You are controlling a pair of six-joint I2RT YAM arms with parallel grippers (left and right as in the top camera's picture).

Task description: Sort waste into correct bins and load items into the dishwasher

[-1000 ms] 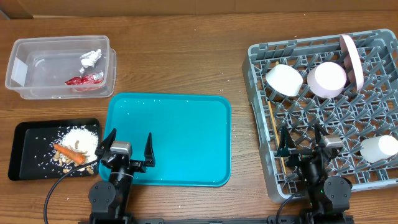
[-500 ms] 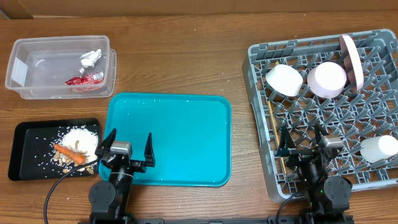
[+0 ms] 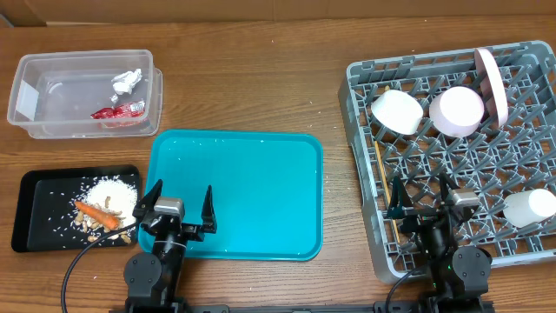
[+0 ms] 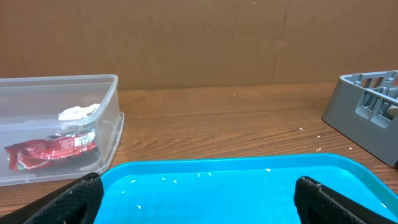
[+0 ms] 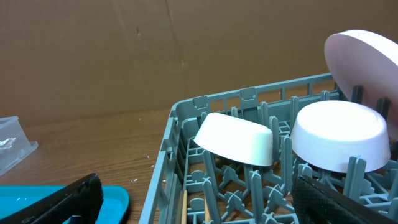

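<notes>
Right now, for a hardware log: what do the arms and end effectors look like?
Mostly black, with rounded joint housings. The left end effector and right end effector each have two slim black fingers and a small silver-grey block on top. A thin black cable loops beside the left arm. No legible markings.

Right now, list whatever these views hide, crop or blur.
1. Chopsticks: overhead, mostly buried under the dish rack lattice.
2. Plate: right wrist, cut off by the right edge.
3. Red wrapper: left wrist, print blurred behind the tub wall.
4. Nut scraps: overhead, too small to count.
5. White item at the rack's right side: overhead, kind unclear.
</notes>
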